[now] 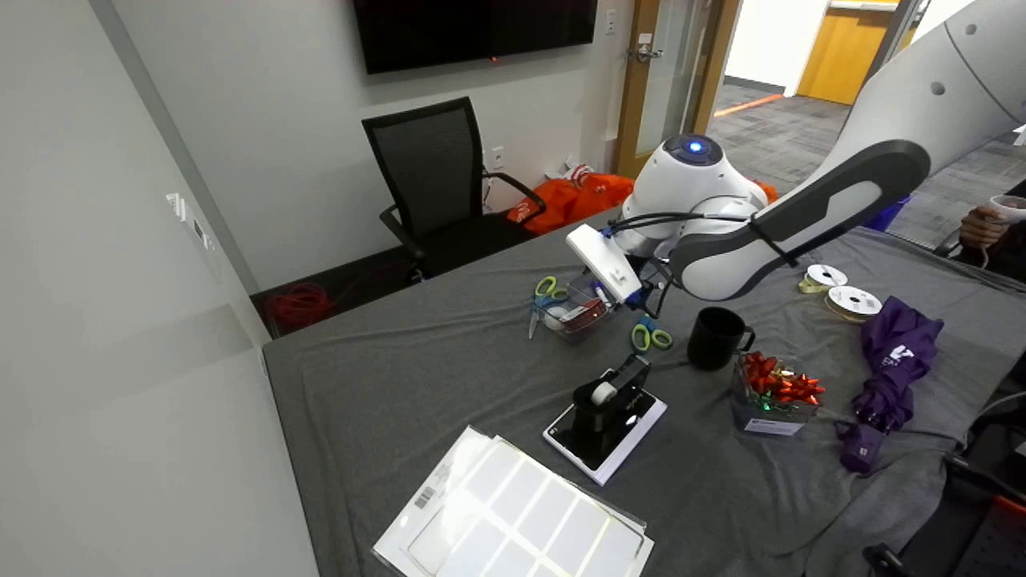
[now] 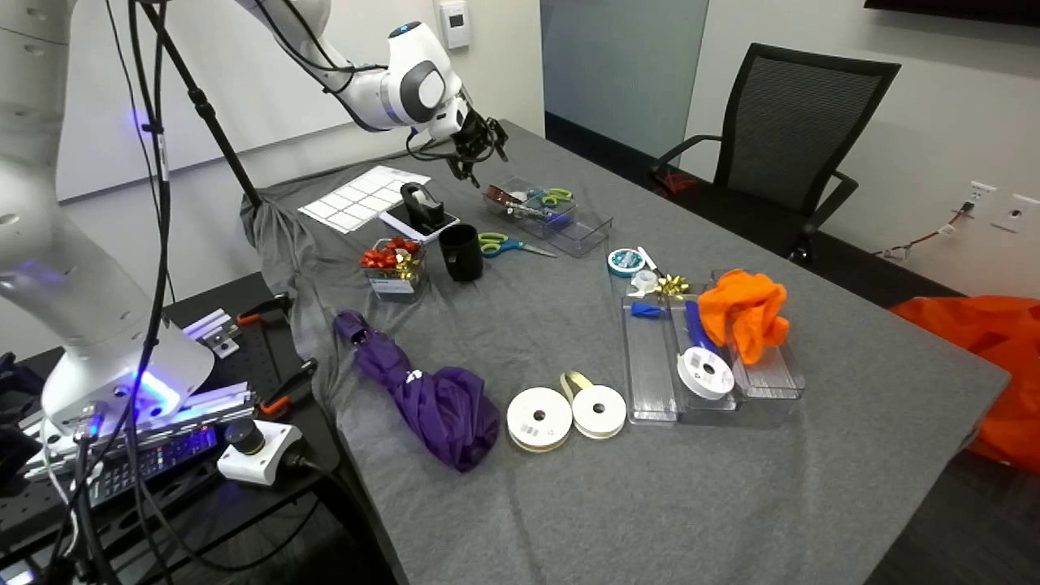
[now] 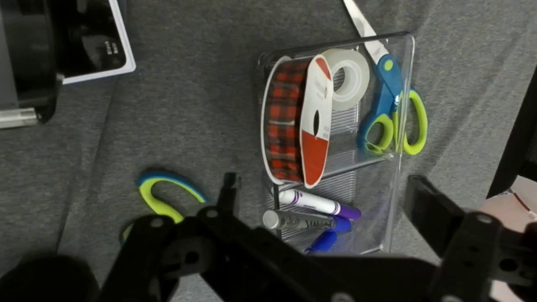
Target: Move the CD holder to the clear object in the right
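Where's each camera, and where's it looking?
In an exterior view: high near the label sheets, looking down toward the screen; robot arm shows.
In an exterior view: high near the robot's base, looking toward the chair; base and arm show.
Wrist view: on the arm, looking down at the clear bin; open jaws show.
Both exterior views share the black mug.

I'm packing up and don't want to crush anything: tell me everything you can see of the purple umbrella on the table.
The purple umbrella looks like thin fabric, with a white print and a short purple handle. It is closed but loosely gathered, puffed out at its wide end, away from the handle. It lies on its side on the grey cloth, that wide end close beside a ribbon spool but seemingly not touching it.
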Tool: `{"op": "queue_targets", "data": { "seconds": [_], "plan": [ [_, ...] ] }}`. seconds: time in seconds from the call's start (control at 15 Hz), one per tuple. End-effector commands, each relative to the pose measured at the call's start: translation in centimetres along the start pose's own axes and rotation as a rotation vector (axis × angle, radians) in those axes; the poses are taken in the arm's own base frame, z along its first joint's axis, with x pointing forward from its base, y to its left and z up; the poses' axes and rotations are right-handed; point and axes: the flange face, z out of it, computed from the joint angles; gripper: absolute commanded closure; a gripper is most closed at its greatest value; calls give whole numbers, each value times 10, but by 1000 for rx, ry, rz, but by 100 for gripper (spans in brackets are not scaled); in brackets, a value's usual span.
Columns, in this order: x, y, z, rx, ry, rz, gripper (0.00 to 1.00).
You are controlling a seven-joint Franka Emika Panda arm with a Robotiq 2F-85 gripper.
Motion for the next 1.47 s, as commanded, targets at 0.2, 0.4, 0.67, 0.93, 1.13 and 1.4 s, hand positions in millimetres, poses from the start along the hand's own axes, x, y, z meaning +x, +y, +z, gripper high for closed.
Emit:
{"op": "queue_targets", "data": {
  "seconds": [0.2, 0.4, 0.67, 0.93, 1.13, 1.4],
  "plan": [
    [-13, -8, 34, -2, 11, -12, 0],
    [-15, -5, 46, -7, 27, -32, 0],
    [-16, -2, 58, -5, 47, -52, 0],
    [-15, -6, 62, 77, 39, -44, 0],
    [-14, -10, 64, 136, 23, -27, 0],
    [-13, -11, 69, 156, 13, -18, 25]
  ]
}}
